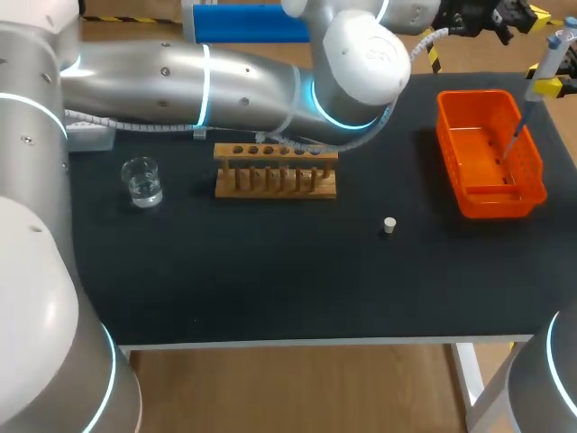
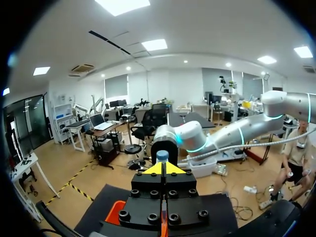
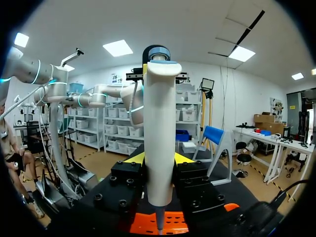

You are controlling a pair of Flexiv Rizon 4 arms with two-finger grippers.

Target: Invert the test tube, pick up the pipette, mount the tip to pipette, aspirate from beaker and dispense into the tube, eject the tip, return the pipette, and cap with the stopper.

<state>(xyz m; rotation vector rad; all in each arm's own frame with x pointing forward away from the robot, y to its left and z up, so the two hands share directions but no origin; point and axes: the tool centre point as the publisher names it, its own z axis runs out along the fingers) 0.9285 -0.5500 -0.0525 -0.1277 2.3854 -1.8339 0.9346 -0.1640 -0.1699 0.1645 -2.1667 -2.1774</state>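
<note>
Two arms meet at the far right corner in the head view. My left arm (image 1: 225, 81) lies across behind the wooden rack (image 1: 275, 169). The pipette (image 1: 554, 56) hangs upright above the orange bin (image 1: 469, 95), its thin tip (image 1: 516, 135) pointing down over the bin's inside. The beaker (image 1: 141, 180) stands well apart at the left. The stopper (image 1: 389, 225) lies alone on the table (image 1: 270, 280) between rack and bin. I cannot make out the test tube in the rack.

Left wrist view: my left gripper (image 2: 163, 169) has its yellow tips drawn together with nothing between them. The pipette's blue cap sits just ahead of them, and orange shows underneath.

Right wrist view: my right gripper (image 3: 159, 159) is clamped on the pipette's white body, a finger on each side, with the bin below.

I judge this to be the tip ejection. To do it well, the right grip should be firm and the pipette vertical, so the tip falls within the bin. The closed left fingers should land squarely on the ejector rather than the plunger. They should press straight down, so the pipette neither tilts nor slides through the right fingers.
</note>
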